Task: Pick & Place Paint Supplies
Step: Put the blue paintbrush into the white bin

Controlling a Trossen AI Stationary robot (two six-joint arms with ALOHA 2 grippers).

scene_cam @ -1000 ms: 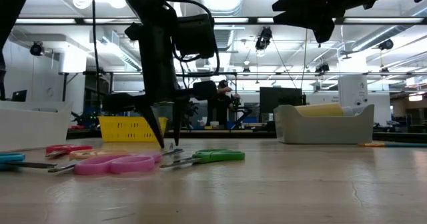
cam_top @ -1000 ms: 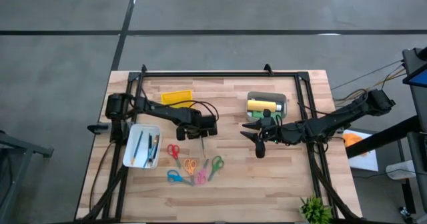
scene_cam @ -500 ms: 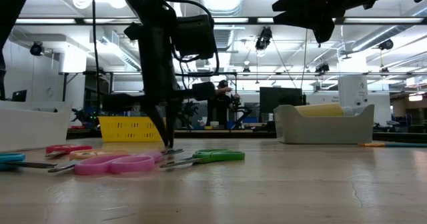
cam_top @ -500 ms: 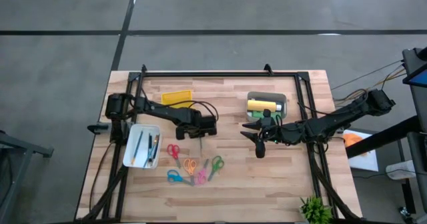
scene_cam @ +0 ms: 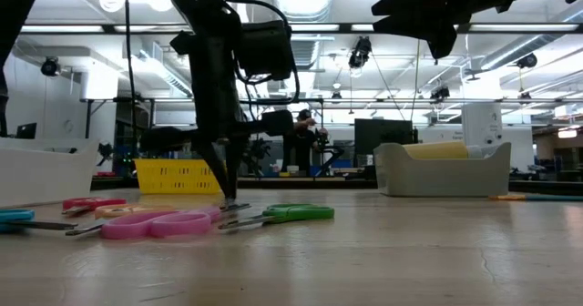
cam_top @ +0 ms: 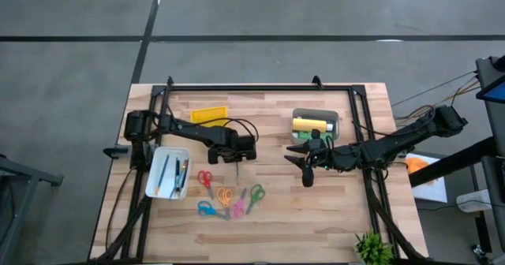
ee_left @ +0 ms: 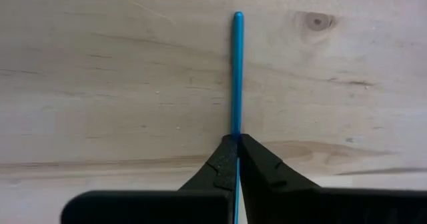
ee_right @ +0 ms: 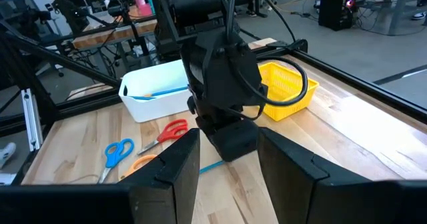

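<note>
Wooden tabletop (cam_top: 316,210): carried every item, with a black frame running round its edges.
Left pincer (ee_left: 236,143): pointed down at the tabletop near its middle, just above the row of scissors in the high view; its fingers (ee_left: 260,161) were clenched on a thin teal stick.
Teal stick (ee_left: 237,71): lay flat on the wood, its bare length reaching out past the fingertips, its tip free.
Right pincer (cam_top: 306,169): hung above the tabletop just in front of the grey bin, well apart from the left one; its fingers (ee_right: 163,167) stood parted with nothing between them.
Grey bin (cam_top: 335,119): sat toward the back right of the tabletop and held a yellow paint bottle (cam_top: 306,125) lying on its side, with something green (cam_top: 314,132) just beside it.
White tray (cam_top: 157,158): rested at the left side of the tabletop, beside the left arm's base; several thin sticks (cam_top: 175,175) lay inside it lengthwise.
Yellow basket (cam_top: 209,114): sat behind the left arm, near the back edge.
Scissors (cam_top: 229,197): red, orange, blue, pink and green pairs were spread in a loose row in front of the left pincer; in the low view the pink (scene_cam: 150,224) and green (scene_cam: 296,213) handles lay nearest the pincer's tips.
Room: a person (scene_cam: 301,147) showed far behind the tabletop in the low view.
</note>
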